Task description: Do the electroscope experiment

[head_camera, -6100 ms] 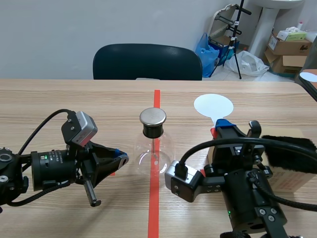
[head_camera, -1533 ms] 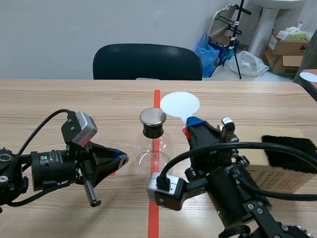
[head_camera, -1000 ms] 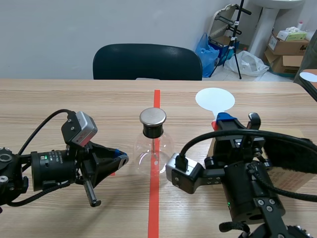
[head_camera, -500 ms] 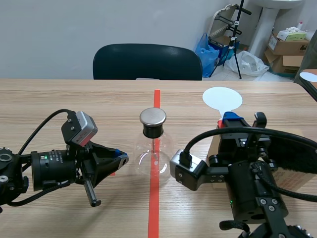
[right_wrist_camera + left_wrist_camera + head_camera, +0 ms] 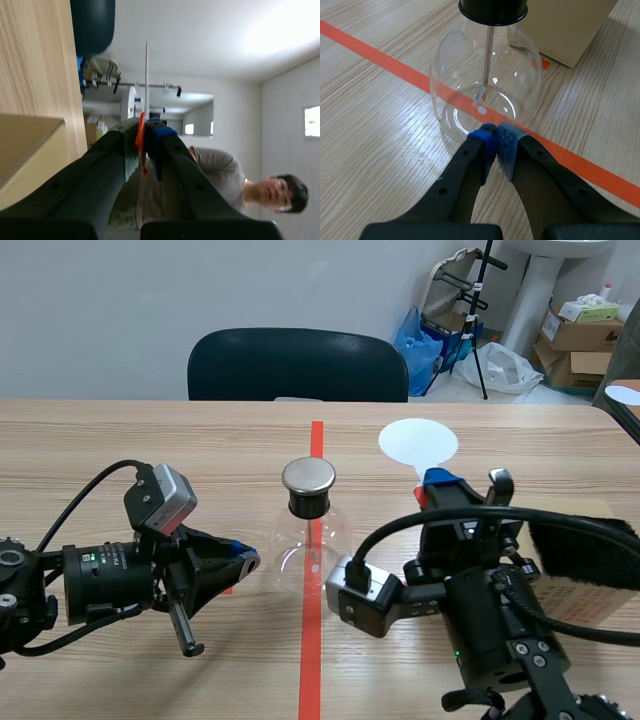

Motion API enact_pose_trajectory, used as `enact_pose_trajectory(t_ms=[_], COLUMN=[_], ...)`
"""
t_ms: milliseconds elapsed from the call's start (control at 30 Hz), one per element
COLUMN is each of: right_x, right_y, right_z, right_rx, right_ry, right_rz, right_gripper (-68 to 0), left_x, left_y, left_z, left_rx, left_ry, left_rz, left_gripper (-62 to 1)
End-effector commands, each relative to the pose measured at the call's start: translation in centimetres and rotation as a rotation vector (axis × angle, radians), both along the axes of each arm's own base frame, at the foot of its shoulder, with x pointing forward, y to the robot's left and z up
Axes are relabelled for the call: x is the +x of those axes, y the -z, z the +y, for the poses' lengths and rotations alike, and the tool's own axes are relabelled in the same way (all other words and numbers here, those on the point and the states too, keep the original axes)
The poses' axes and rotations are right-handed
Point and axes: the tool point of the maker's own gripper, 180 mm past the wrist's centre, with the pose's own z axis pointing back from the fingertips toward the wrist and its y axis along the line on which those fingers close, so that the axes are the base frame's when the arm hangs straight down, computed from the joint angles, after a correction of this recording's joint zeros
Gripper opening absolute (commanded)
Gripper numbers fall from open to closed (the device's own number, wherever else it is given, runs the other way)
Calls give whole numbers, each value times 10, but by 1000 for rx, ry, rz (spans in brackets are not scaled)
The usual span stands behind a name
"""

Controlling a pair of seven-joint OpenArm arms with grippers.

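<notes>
- At the middle of the scene view, on the orange-red tape line [image 5: 311, 660], we see the electroscope [image 5: 309, 540]: a clear round glass flask standing upright on the wooden table [image 5: 150, 450].
- Its neck is closed by a black stopper [image 5: 308, 504] topped with a round metal cap [image 5: 308, 476]. A thin rod [image 5: 488, 55] hangs down from the stopper inside the glass, with small pale leaves [image 5: 480, 95] at its lower end.
- Just left of the flask in the scene view, low over the table, we find the left gripper [image 5: 497, 137]. Its two blue pads are pressed together with nothing between them. The tips sit right at the flask's lower wall; we cannot tell whether they touch the glass.
- To the right of the flask, the right gripper [image 5: 440, 485] points level toward the table's far edge and is clamped on the red handle [image 5: 141, 135] of a white disc [image 5: 418, 443].
- That disc stands above the gripper, right of the metal cap, higher than it and apart from it. From the right wrist we see it edge-on, as a thin white line ahead of the fingertips.
- A cardboard box [image 5: 575, 590] lies at the right of the scene view, partly hidden by the right arm, with a black fur cloth [image 5: 585, 545] on top of it.
- Beyond the table's far edge, at the upper middle of the frame, stands a dark chair [image 5: 297, 365].
- A person [image 5: 220, 170] in a grey shirt shows in the right wrist view.
</notes>
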Motion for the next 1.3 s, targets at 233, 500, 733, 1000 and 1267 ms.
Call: enact_pose_trajectory(t_ms=[233,500,733,1000,1267], right_x=[-6,-18,-23,-23,-23], right_y=[-7,-4,-3,-3,-3], right_z=[31,54,62,62,62], right_rx=[-18,-31,-37,-36,-36], right_ry=[-198,-341,-395,-394,-394], right_rz=[-25,-14,-10,-10,-10], right_gripper=[-665,-665,-665,-665,-665], left_x=[4,4,4,4,4], left_y=[-10,-10,-10,-10,-10], left_z=[-4,-4,-4,-4,-4], left_rx=[-31,-31,-31,-31,-31], left_ry=[1,1,1,1,1], left_rz=[-22,-22,-22,-22,-22], left_gripper=[-577,-577,-577,-577,-577])
